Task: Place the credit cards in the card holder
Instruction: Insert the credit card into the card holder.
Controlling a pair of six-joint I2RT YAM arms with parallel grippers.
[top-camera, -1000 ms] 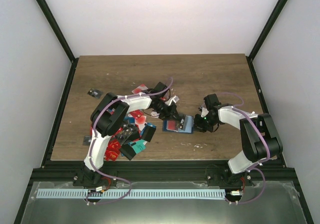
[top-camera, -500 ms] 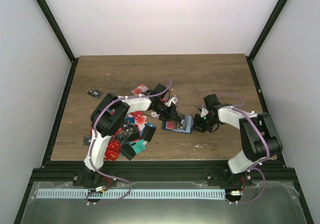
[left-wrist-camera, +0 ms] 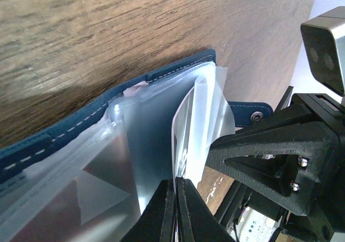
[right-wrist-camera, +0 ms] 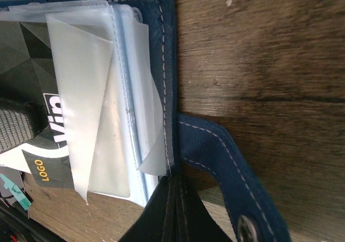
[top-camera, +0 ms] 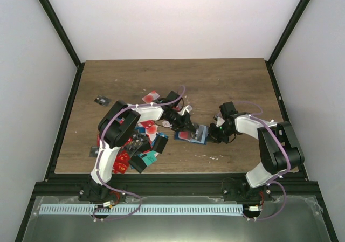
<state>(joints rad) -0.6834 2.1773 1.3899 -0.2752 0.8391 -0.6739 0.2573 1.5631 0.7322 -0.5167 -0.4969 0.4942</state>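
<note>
Pin the open card holder (right-wrist-camera: pixel 169 48), lying mid-surface (right-wrist-camera: pixel 259 64), by its clasp-side edge in the shut right pincer (right-wrist-camera: pixel 172 204), then ease the card (right-wrist-camera: pixel 51 145) nipped in the shut left pincer (left-wrist-camera: pixel 175 199) squarely into the clear sleeve (right-wrist-camera: pixel 81 91), avoiding buckling.

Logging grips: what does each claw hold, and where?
Right claw: dark blue card holder, edge by clasp strap. Left claw: edge of thin pale sheet among clear sleeves, card or sleeve unclear.

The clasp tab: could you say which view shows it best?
Right wrist: the clasp tab lies close, stitching and snap visible. Left wrist shows it small and distant; top view cannot resolve it.
</note>
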